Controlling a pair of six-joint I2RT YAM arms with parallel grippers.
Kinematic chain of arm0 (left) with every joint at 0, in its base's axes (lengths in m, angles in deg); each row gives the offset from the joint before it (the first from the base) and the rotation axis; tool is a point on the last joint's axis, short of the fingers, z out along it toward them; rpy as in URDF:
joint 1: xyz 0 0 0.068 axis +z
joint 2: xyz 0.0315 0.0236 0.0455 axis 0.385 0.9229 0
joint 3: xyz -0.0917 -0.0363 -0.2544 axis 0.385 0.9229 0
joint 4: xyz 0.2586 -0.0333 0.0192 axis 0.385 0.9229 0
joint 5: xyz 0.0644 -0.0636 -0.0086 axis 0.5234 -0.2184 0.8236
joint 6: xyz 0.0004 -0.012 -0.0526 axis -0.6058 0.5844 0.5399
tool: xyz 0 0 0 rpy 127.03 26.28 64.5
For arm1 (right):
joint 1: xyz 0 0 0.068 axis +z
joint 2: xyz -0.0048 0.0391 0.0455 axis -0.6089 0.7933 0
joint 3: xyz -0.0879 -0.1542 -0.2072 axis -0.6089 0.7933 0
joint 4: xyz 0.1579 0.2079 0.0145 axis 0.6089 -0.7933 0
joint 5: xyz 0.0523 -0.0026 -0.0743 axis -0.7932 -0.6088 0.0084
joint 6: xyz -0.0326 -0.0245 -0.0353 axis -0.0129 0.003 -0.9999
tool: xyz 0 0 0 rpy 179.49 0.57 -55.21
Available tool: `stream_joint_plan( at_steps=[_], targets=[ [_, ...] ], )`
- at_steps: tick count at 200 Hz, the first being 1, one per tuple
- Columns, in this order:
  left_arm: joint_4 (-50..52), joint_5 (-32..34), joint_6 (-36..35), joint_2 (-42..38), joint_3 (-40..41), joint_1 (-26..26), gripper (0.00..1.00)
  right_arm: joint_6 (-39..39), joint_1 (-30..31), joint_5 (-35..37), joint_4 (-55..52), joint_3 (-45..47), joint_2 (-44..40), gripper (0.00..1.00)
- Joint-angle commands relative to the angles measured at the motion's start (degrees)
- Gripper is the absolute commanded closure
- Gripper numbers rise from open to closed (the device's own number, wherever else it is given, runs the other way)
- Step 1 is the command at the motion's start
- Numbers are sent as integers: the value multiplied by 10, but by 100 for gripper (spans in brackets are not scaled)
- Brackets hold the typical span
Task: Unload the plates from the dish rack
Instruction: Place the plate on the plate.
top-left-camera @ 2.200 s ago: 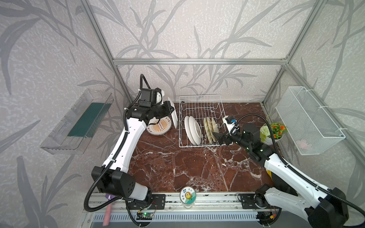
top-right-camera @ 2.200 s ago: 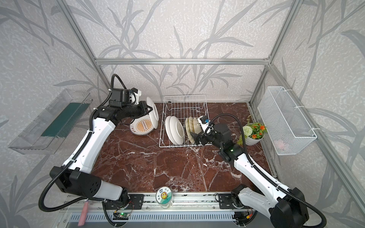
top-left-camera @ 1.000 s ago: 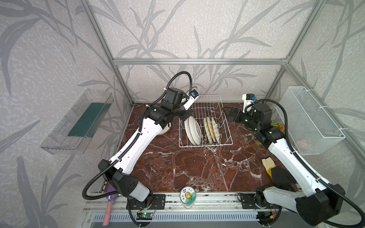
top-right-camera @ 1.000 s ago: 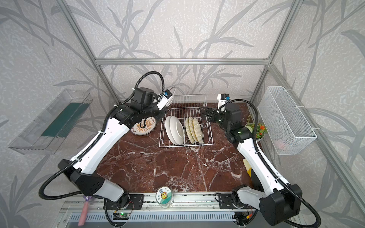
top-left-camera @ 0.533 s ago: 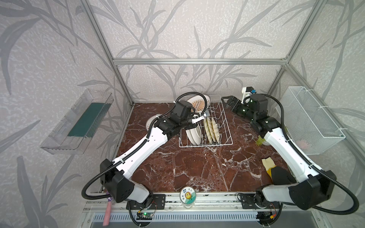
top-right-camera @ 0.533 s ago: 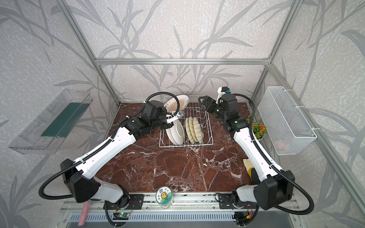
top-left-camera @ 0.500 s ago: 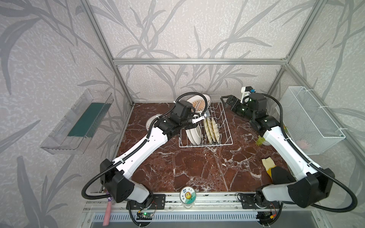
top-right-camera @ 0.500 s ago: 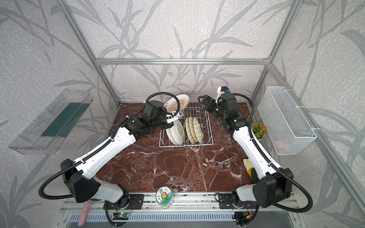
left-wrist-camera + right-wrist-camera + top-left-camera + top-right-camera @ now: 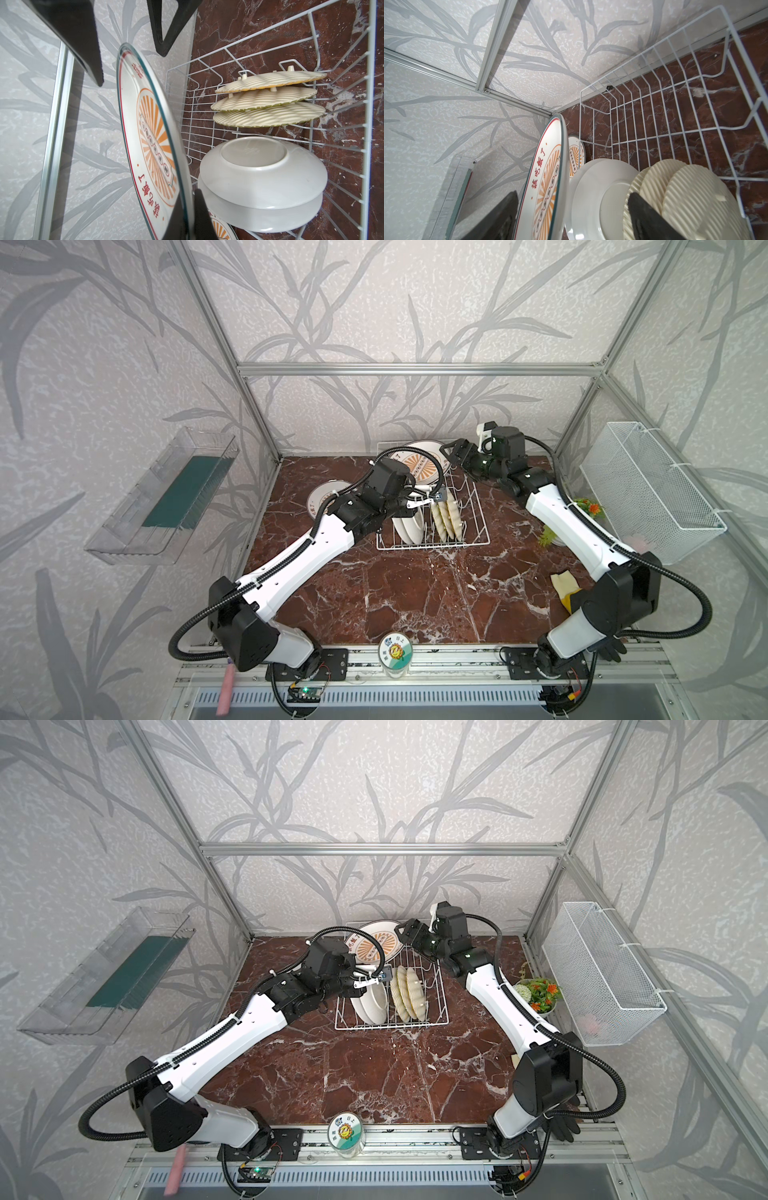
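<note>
Gripping a sunburst plate (image 9: 153, 135) by its rim, left gripper (image 9: 188, 209) is holding it on edge above the far end of the dish rack (image 9: 432, 546), jaws closed on it. Plate: round glossy white ceramic, thin green and red rim lines, orange rays and red characters on the face. Right gripper (image 9: 404, 932) is straddling the opposite rim, jaws apart, small gaps showing either side. Rack: thin white wire, rectangular, slanted sides, sitting on the red-brown white-veined marble table (image 9: 415, 593). Standing in it: two white plates (image 9: 259, 166), smooth backs with foot rings, and three pale yellow woven plates (image 9: 268, 104), ribbed and flat. A second sunburst plate (image 9: 322, 499) is lying flat on the marble left of the rack.

Versus two seconds back: left arm was holding its plate beside that flat one; now it is over the rack. Right arm was low by the woven plates; now it is up at the rack's far right corner. Rack contents unchanged.
</note>
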Motion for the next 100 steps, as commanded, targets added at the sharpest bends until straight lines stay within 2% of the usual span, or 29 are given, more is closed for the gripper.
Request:
stream_joint_plan(
  at_steps=[1,48,72,100],
  targets=[
    [-24,9,-24,-4,-3,-5,100,-1,1,-5,-23,-23,9,21],
    [-13,30,-34,14,-11,-15,100,-11,3,-11,-36,-23,15,55],
    [-38,40,-19,16,2,-18,100,-20,4,-17,-49,-34,25,57],
    [-59,47,-33,15,20,-19,100,-21,5,-17,-57,-37,33,58]
  ],
)
